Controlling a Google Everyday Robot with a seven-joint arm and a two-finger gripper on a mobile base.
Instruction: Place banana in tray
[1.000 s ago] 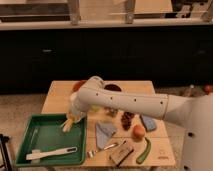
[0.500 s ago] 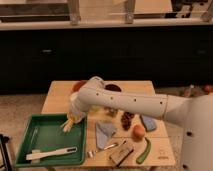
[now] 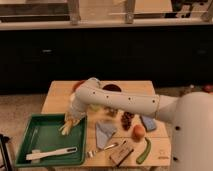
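Observation:
The dark green tray (image 3: pixel 45 135) sits at the front left of the wooden table. My white arm reaches across from the right, and my gripper (image 3: pixel 70 121) hangs over the tray's far right corner. The pale yellow banana (image 3: pixel 66 128) shows just below the gripper, over the tray's far right part, seemingly held by it.
A white flat utensil (image 3: pixel 51 153) lies in the tray's front. On the table (image 3: pixel 60 95) right of the tray are a grey-blue cloth (image 3: pixel 104 131), a fork (image 3: pixel 100 149), a dark packet (image 3: pixel 121 153), a green curved vegetable (image 3: pixel 144 151), an orange fruit (image 3: pixel 138 131), dark grapes (image 3: pixel 127 120) and a dark bowl (image 3: pixel 111 88).
The arm and gripper stay almost where they were over the tray's right corner; the banana has barely moved.

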